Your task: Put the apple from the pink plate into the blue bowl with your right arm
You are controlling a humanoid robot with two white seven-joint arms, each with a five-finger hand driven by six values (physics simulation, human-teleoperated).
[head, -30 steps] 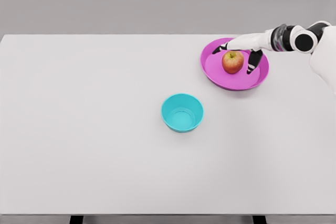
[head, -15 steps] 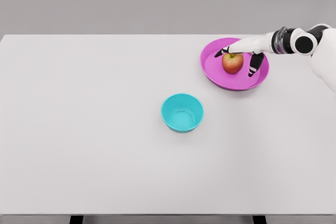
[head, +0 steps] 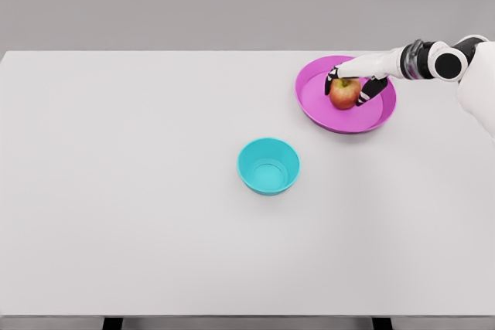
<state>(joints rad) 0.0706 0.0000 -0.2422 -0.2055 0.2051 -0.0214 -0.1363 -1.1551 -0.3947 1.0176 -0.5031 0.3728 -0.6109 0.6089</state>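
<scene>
A red-yellow apple (head: pixel 344 94) lies on the pink plate (head: pixel 325 110) at the table's far right. My right hand (head: pixel 348 83) reaches in from the right edge and covers the apple from above, its dark-tipped fingers (head: pixel 365 96) curled against both sides of the fruit. The apple still rests on the plate. A blue bowl (head: pixel 268 165) stands empty near the middle of the table, down and to the left of the plate. My left arm does not show.
The white table (head: pixel 139 191) spreads wide on the left and toward the front edge. A grey wall rises behind it.
The right hand's fingers, spread over the apple a second ago, have curled in and closed around it. Apple, plate and bowl stay where they were.
</scene>
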